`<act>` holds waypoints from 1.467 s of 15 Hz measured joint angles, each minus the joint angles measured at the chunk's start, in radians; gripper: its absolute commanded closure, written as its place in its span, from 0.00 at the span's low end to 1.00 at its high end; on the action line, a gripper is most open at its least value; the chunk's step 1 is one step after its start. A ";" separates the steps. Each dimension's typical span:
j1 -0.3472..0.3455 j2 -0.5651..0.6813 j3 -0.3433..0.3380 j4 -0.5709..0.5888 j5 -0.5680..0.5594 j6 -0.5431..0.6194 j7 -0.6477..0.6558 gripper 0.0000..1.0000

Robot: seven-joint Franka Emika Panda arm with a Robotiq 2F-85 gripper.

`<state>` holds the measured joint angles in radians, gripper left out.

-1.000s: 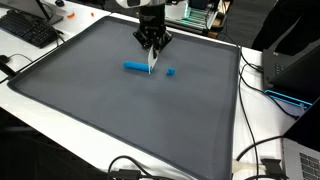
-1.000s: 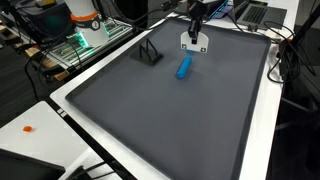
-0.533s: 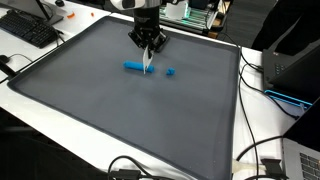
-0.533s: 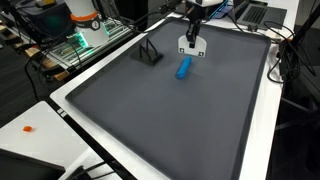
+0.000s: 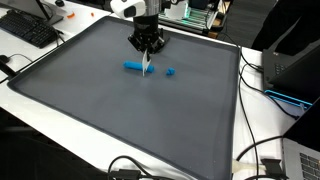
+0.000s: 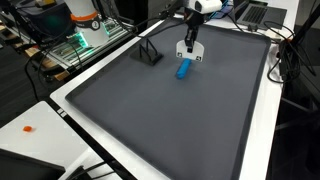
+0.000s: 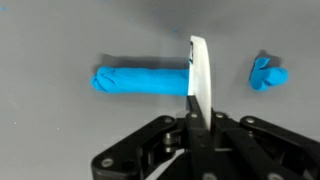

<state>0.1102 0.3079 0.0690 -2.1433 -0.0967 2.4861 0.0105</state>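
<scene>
Jaws: together, clamped on a thin white blade [image 7: 198,70]. The blade stands on edge and points toward 12 o'clock in the wrist view; the jaws enter that view from 6 o'clock.

Item 1, blue dough roll [image 7: 140,80]: lies flat on the dark grey mat [image 5: 110,115], long axis running from 9 to 3 o'clock in the wrist view. The blade crosses its 3 o'clock end. In both exterior views the blade comes down at that same end of the roll. The edge is probably still just above the dough rather than pressed into it, though no view is sharp enough to be sure.

Item 2, small blue piece [image 7: 268,74]: a short lump at 3 o'clock of the blade, apart from the roll, with bare mat between them.

Item 3, surface [image 5: 262,125]: white, carrying the mat. A black triangular stand [image 6: 150,52] sits on the mat, near the roll but clear of it. A keyboard [image 5: 30,30] lies off the mat, at about 10 o'clock in an exterior view.

Progress, as judged: the work in hand looks like slicing the roll into pieces, and it seems early. One small piece lies separated. A further cut is set at the end of the roll nearest that piece and does not appear to have begun. Nearly the whole length of the roll, out toward 9 o'clock, remains uncut.
</scene>
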 measured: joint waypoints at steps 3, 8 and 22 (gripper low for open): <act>0.000 0.002 0.000 -0.003 -0.005 0.002 0.000 0.99; 0.000 0.011 -0.001 -0.015 -0.006 0.030 0.000 0.99; 0.003 0.030 0.002 -0.035 0.002 0.071 -0.003 0.99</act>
<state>0.1131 0.3377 0.0706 -2.1781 -0.0950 2.5572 0.0080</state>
